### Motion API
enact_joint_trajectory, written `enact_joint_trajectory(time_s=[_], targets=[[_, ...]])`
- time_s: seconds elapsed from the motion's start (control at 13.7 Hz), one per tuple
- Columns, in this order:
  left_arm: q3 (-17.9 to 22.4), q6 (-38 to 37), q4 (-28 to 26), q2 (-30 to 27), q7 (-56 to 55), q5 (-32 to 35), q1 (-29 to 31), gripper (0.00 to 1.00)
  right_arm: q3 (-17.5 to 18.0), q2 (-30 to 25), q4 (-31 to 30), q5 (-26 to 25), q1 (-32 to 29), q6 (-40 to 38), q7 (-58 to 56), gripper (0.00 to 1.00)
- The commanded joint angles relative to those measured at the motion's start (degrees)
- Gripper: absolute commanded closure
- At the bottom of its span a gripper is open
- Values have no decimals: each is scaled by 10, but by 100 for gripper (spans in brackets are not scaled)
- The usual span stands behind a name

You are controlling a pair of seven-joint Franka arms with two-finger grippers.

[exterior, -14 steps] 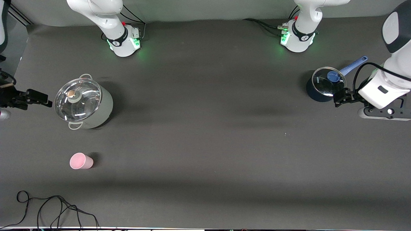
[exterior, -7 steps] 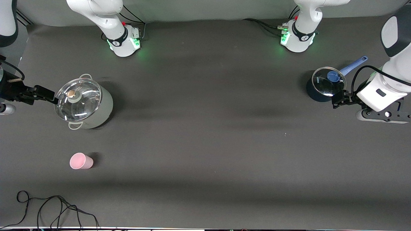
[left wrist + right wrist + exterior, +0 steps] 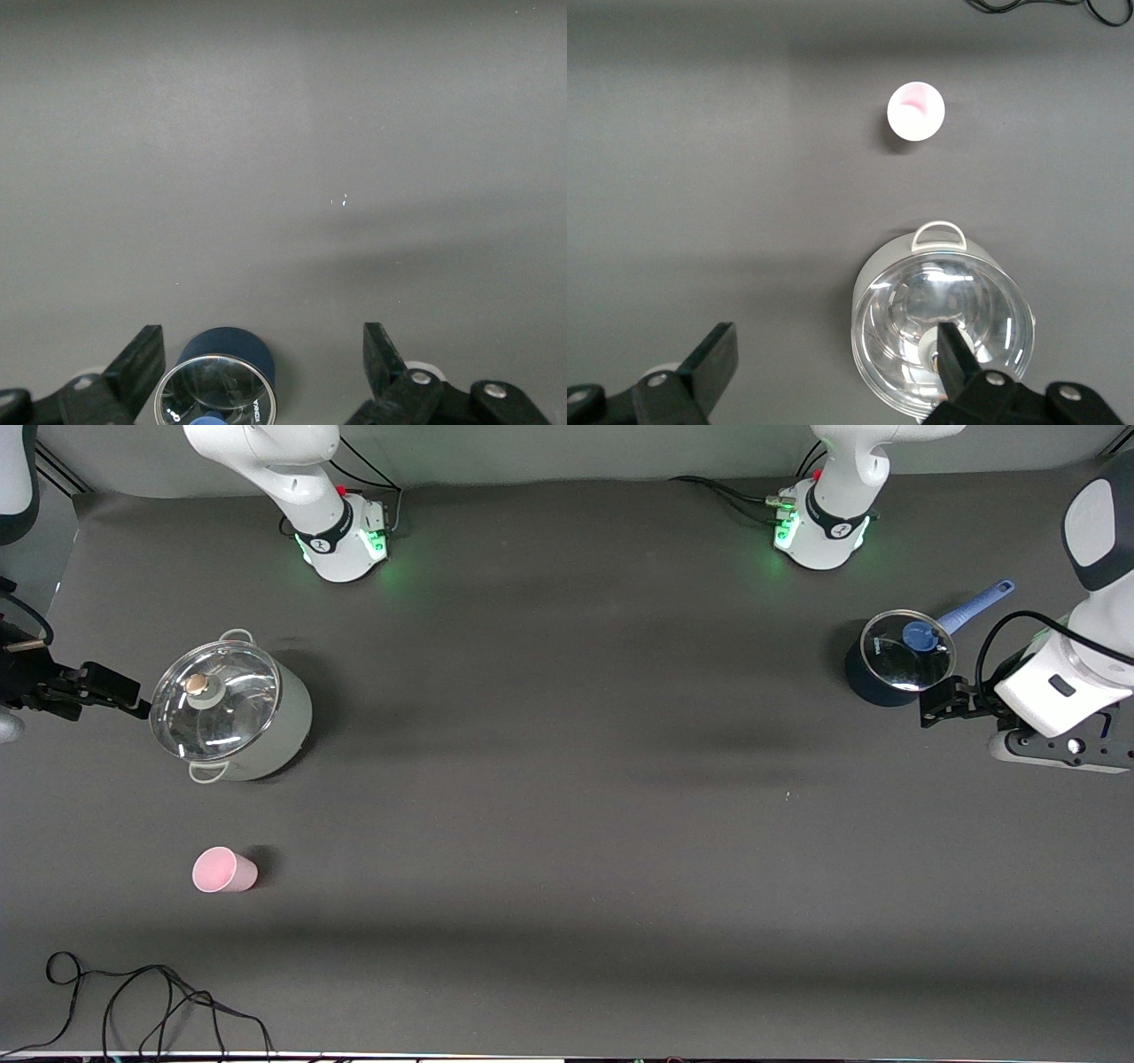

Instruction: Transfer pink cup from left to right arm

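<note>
One cup: pink cup (image 3: 224, 870) stands upright on the table (image 3: 567, 824), nearer the front camera than the big lidded pot (image 3: 229, 714).
Handling: probably light, thin, smooth plastic; grip the tapered wall gently.
Left claw (image 3: 932, 701): wide open, empty, beside the small blue pot (image 3: 895, 660).
Right claw (image 3: 111, 691): wide open, empty, beside the big lidded pot.

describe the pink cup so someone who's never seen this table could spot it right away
Start at the large pale pot with a glass lid at the right arm's end of the table. Nearer the front camera from it, standing alone on the dark table, is the pink cup. It is a small, handleless, pale-pink tumbler, far smaller than either pot.
</note>
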Motion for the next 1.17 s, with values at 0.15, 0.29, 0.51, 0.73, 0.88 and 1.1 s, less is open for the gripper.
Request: enact_joint_trajectory(time_s=[0.15, 0.29, 0.51, 0.73, 0.88, 1.1], targets=[[2, 7, -10, -8, 11, -9, -1, 0, -36, 3, 16, -9, 32, -12, 4, 0], [2, 6, -10, -8, 11, -9, 0, 0, -38, 1, 16, -9, 32, -12, -2, 0], [3, 3, -10, -8, 12, -9, 0, 0, -38, 1, 17, -9, 32, -27, -2, 0], [3, 3, -10, -8, 12, -9, 0, 0, -35, 1, 16, -9, 33, -28, -3, 0], [3, 3, -10, -8, 12, -9, 0, 0, -35, 1, 14, -11, 33, -33, -13, 0], [3, 3, -10, -8, 12, -9, 0, 0, -35, 1, 15, -13, 33, -41, -49, 0]])
